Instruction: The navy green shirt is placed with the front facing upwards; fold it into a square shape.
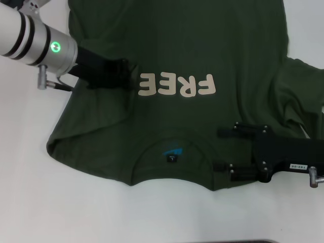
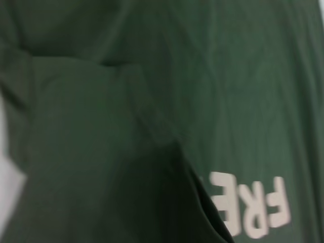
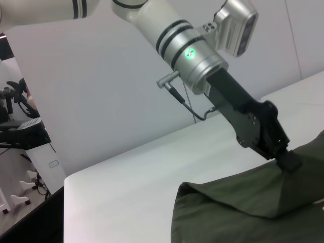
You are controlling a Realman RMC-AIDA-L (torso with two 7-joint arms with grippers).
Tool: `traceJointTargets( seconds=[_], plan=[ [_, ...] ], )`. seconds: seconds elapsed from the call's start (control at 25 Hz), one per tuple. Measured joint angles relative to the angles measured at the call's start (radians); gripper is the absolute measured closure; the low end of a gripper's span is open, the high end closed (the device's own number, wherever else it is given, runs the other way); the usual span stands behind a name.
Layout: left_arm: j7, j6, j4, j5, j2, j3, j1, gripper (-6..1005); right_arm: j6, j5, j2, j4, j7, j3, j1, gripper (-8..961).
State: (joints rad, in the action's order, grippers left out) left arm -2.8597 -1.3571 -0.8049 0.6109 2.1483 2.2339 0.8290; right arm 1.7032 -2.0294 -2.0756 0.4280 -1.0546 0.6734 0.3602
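My left hand (image 1: 126, 71) pinches a folded-over flap of the navy green shirt (image 1: 238, 55), covering the lettering's start. My right hand (image 1: 225, 149) hovers spread beside the collar. Shirt's far edge is cut off; white surface (image 1: 66, 202) lies bare nearby.

left gripper (image 1: 126, 73) is reaching in from the left, fingers pressed together low down; right gripper (image 1: 223, 149) is hovering with fingers spread apart.
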Motion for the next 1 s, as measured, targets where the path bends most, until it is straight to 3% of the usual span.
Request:
traceJointTargets(
  seconds=[0.2, 0.48, 0.72, 1.0],
  plan=[
    [0.01, 0.025, 0.033, 0.017, 0.014, -0.014, 0.02, 993, -0.002, 0.0, -0.001, 0.0, 0.0, 0.0, 0.004, 82],
    [0.074, 0.089, 0.148, 0.086, 0.015, -0.017, 0.05, 992, -0.01, 0.0, -0.001, 0.0, 0.001, 0.0, 0.003, 82],
    [0.107, 0.099, 0.172, 0.106, 0.015, -0.019, 0.052, 957, -0.011, 0.0, 0.0, 0.0, -0.003, -0.001, 0.004, 82],
    [0.118, 0.085, 0.141, 0.119, 0.012, -0.008, 0.04, 707, -0.007, 0.0, 0.0, 0.0, -0.004, -0.002, 0.008, 83]
  ],
)
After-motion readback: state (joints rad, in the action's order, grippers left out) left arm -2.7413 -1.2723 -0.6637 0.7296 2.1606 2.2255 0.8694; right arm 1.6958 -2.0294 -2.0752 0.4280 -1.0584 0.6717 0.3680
